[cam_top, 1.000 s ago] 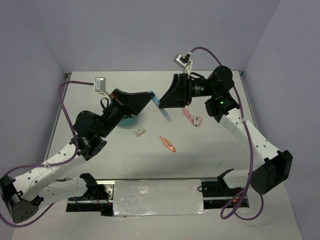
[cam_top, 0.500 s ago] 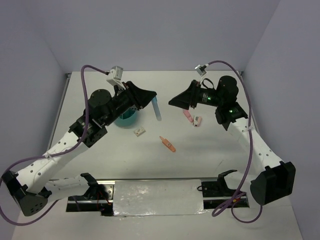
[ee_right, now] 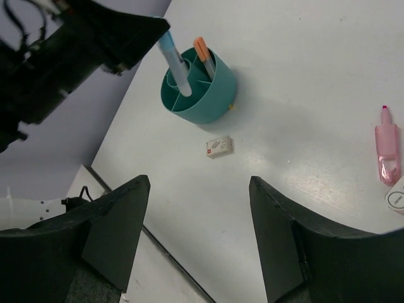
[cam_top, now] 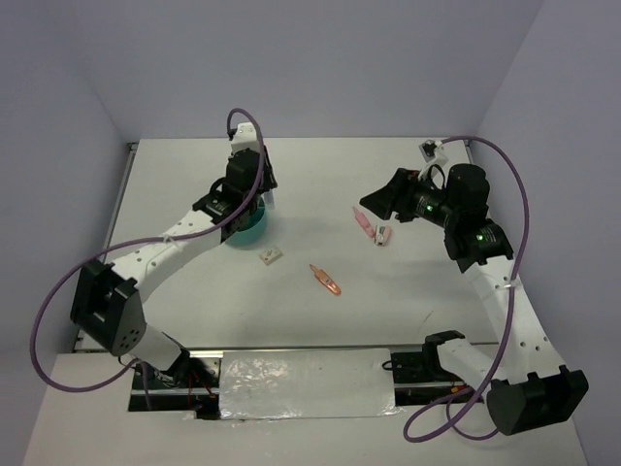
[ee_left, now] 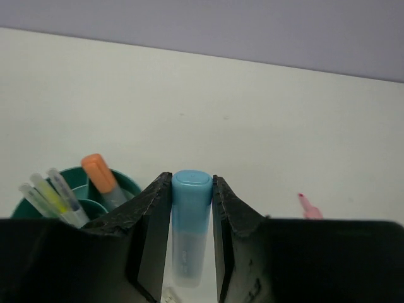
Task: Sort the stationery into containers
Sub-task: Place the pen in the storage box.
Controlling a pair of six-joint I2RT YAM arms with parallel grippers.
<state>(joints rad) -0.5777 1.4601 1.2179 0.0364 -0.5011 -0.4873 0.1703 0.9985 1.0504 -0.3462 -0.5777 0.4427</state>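
My left gripper (cam_top: pixel 264 199) is shut on a blue marker (ee_left: pixel 190 227) and holds it upright over the round teal organizer (cam_top: pixel 250 231). In the right wrist view the marker (ee_right: pixel 174 65) has its lower end still in the air, not yet in the organizer (ee_right: pixel 205 101). An orange marker (ee_left: pixel 101 177) and several thin pens (ee_left: pixel 52 196) stand in the organizer. My right gripper (cam_top: pixel 376 202) is open and empty, above the table to the right. A pink marker (cam_top: pixel 363 221), an orange marker (cam_top: pixel 326 280) and a whitish-tan piece (cam_top: pixel 271 256) lie on the table.
A small white item (cam_top: pixel 384 234) lies beside the pink marker. The table's left edge (cam_top: pixel 114 209) runs well to the left of the organizer. Purple cables loop over both arms.
My left gripper has swung left and down to the organizer, turning the blue marker upright. My right arm has pulled back to the right, away from the centre.
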